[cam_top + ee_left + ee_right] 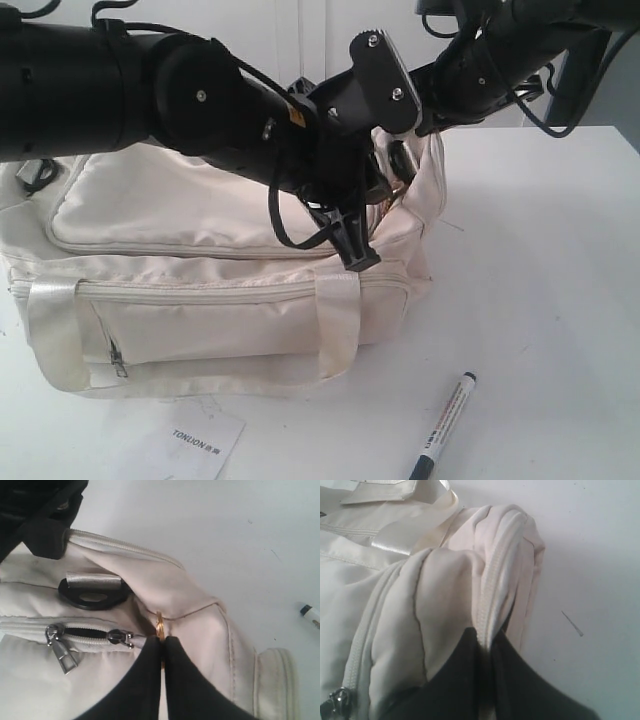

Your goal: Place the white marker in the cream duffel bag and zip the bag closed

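The cream duffel bag (200, 290) lies on the white table, and both arms reach over its right end. Its top zip (85, 635) shows a short dark gap between two metal sliders. My left gripper (163, 639) is shut on a thin gold ring (159, 622) at the bag's end seam. Pinched in my shut right gripper (489, 637) is a raised fold of the bag's zip edge (490, 595). The white marker (445, 425) lies free on the table in front of the bag's right end; its tip (311, 614) peeks into the left wrist view.
A white printed card (205, 440) lies on the table in front of the bag. A black strap clip (90, 597) sits on a webbing loop at the bag's end. Bare white table (540, 260) stretches to the right of the bag.
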Robot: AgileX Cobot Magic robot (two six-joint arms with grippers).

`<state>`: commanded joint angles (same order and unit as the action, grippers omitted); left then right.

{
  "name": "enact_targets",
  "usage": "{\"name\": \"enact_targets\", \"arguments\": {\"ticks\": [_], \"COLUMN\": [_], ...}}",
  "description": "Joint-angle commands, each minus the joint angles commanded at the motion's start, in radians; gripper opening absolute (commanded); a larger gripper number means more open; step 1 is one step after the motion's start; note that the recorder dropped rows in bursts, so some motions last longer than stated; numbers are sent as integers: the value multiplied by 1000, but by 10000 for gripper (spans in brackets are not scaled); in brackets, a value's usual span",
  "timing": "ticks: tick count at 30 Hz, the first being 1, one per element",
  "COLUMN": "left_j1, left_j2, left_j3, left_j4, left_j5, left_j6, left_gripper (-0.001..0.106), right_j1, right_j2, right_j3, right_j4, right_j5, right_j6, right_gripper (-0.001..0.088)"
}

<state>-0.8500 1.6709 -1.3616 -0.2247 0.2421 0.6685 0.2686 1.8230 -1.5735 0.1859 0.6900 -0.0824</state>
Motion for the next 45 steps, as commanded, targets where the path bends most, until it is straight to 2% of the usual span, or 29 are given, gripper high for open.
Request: {"name": "enact_targets", "arguments": {"ticks": [20,38,45], "left_j1": [0,0,0], "left_j2": [-76,-133,-157], "left_j3": [0,4,4], "left_j4": [-10,-6,14], "left_j5": [22,143,137], "left_j6": [-20,-18,-14], "left_gripper": [0,0,0], "right_j1": [0,-1,-20], "right_j2": [5,8,18], "right_j3": [0,0,0], "right_j4": [4,0,0], "right_j5": [-4,-2,0], "right_j6": [37,61,82], "right_gripper": [0,0,0]}}
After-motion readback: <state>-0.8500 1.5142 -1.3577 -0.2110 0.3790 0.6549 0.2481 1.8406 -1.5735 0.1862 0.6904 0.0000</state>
